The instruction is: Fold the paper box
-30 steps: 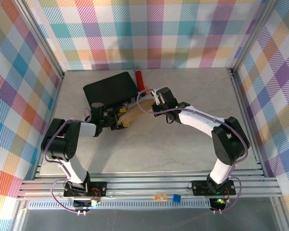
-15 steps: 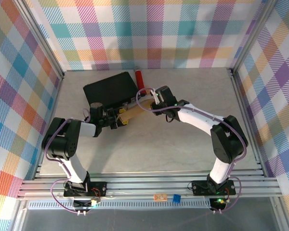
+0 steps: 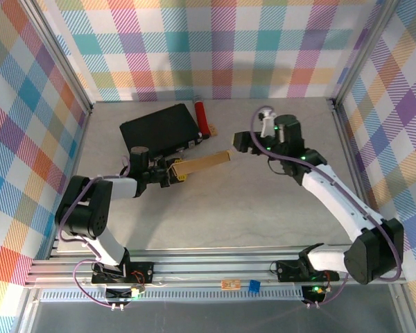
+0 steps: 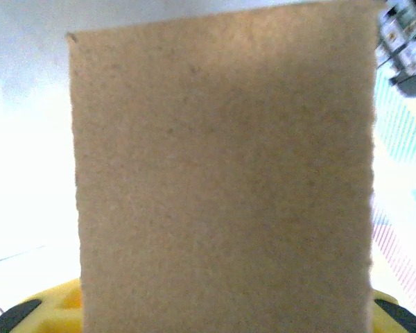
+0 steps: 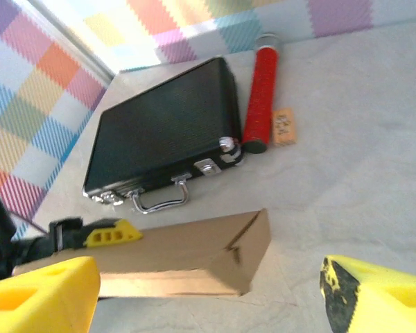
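The paper box (image 3: 204, 161) is a flat, closed brown cardboard box lying slantwise in the middle of the table. My left gripper (image 3: 173, 172) is shut on its left end. One yellow finger (image 5: 111, 232) lies against the back side of the box (image 5: 180, 253). In the left wrist view the cardboard (image 4: 222, 180) fills the space between the yellow fingers (image 4: 48, 305). My right gripper (image 3: 238, 142) hangs open just past the box's right end, touching nothing. In the right wrist view its pads (image 5: 41, 291) stand wide apart above the box's near corner.
A black case (image 3: 159, 128) with a metal handle (image 5: 159, 201) lies just behind the box. A red cylinder (image 3: 202, 116) lies beside the case's right edge, with a small tan tag (image 5: 283, 126) next to it. Checked walls and metal posts ring the table.
My right gripper has opened, let go of the box's right end and pulled back up and to the right. The left gripper has closed further on the box and still holds it.
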You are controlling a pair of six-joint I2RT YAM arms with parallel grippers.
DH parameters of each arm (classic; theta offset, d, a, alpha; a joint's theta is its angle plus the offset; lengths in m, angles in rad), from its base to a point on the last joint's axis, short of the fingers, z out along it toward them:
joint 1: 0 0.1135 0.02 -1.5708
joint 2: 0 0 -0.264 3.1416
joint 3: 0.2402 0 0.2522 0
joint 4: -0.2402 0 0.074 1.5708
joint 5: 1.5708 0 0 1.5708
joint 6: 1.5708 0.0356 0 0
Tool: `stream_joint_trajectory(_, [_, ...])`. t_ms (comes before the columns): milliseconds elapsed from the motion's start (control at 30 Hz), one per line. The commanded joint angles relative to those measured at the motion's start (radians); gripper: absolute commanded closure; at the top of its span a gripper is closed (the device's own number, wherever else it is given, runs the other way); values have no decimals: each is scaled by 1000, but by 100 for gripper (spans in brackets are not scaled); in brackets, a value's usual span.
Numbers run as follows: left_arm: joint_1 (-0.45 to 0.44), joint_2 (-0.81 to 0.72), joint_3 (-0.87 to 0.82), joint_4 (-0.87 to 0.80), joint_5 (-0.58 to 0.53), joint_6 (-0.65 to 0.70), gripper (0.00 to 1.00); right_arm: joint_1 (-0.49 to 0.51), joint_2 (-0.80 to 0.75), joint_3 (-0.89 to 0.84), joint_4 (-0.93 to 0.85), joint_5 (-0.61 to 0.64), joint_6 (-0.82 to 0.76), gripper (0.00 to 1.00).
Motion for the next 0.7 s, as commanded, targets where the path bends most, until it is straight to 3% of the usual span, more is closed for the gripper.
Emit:
stream_joint_trajectory(0, [-37,-71,-4,-112,58,-89,64,-100,39,-15,-147,-126,250,18])
stream_joint_trajectory(100, [-66,-104,-20,-140,50,-85,64,-144,117,65,-354,-181,461,18])
stream_joint_trajectory(200, [-85,-108,-20,-177,53,-60,63,-147,188,92,-447,-275,648,17])
stream_joint_trajectory(300, [-99,-91,-15,-177,52,-50,62,-153,209,55,-415,-336,810,16])
stream_joint_trajectory(400, [-112,-47,2,-175,67,-26,61,-177,227,62,-431,-354,851,14])
stream_joint_trajectory(500, [-121,-1,-9,-113,56,-51,61,-205,257,16,-446,-471,932,14])
stream_joint_trajectory(667, [-147,97,-3,33,58,-111,61,-197,253,-111,-284,-566,1170,13])
